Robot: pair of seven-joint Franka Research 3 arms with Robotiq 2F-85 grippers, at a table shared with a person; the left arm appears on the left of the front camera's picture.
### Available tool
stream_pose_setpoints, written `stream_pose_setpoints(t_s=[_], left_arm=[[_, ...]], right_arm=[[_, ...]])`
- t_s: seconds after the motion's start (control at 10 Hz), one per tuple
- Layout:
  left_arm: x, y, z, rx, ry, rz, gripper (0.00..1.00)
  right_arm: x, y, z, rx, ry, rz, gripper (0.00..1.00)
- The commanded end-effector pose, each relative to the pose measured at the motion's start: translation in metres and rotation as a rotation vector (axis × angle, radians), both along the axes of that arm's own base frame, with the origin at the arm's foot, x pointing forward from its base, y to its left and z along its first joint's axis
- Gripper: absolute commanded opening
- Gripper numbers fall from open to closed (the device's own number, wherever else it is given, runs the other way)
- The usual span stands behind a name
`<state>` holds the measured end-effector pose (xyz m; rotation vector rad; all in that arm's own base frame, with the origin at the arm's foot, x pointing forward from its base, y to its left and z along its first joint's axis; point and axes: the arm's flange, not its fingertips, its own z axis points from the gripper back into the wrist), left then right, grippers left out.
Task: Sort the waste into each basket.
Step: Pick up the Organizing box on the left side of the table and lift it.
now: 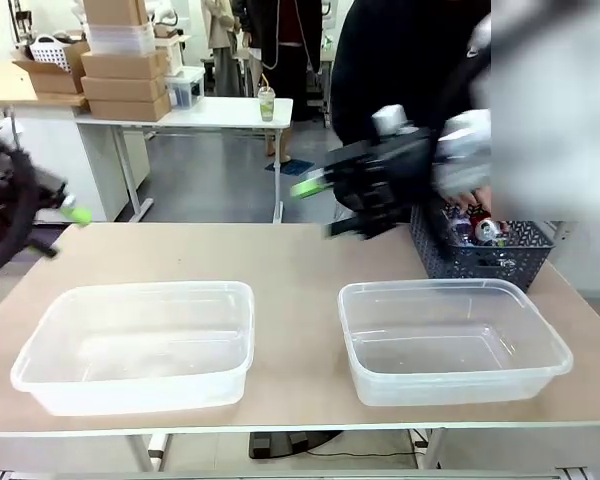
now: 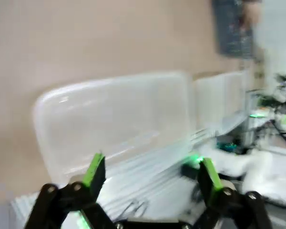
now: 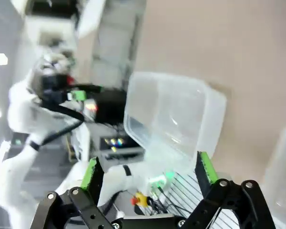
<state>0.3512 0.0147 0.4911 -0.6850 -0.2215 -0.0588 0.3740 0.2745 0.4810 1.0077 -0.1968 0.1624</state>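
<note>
My right gripper (image 1: 325, 208) is spread wide and empty, and so is my left gripper (image 2: 151, 169). The waste (image 1: 477, 225) lies in a dark crate (image 1: 480, 264) just beside my right fingers. The first pick is still ahead, I judge. Next I must lower onto one piece and carry it to the right basket (image 1: 450, 288) below.

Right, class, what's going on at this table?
Nothing is sorted yet. The left tub and the right tub sit empty near the front edge. The waste, cans among it, lies in a dark mesh basket at the far right. The left gripper and right gripper are both open, holding nothing.
</note>
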Motion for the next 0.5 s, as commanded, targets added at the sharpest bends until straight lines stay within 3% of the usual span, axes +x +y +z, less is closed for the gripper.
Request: stream_pose_setpoints(t_s=[0.0, 0.1, 0.2, 0.3, 0.4], left_arm=[[-0.050, 0.023, -0.007, 0.182, 0.209, -0.038, 1.00], [-0.063, 0.028, -0.011, 0.131, 0.191, -0.144, 1.00], [-0.020, 0.015, -0.009, 0.125, 0.091, -0.002, 1.00], [-0.020, 0.015, -0.009, 0.125, 0.091, -0.002, 1.00], [-0.020, 0.015, -0.009, 0.125, 0.091, -0.002, 1.00]], right_arm=[[0.022, 0.055, -0.006, -0.251, -0.050, 0.117, 1.00], [0.014, 0.057, -0.010, -0.316, -0.111, 0.172, 1.00], [0.002, 0.053, -0.020, -0.096, 0.006, 0.087, 1.00], [0.002, 0.053, -0.020, -0.096, 0.006, 0.087, 1.00], [0.003, 0.081, -0.034, -0.208, -0.019, 0.163, 1.00]])
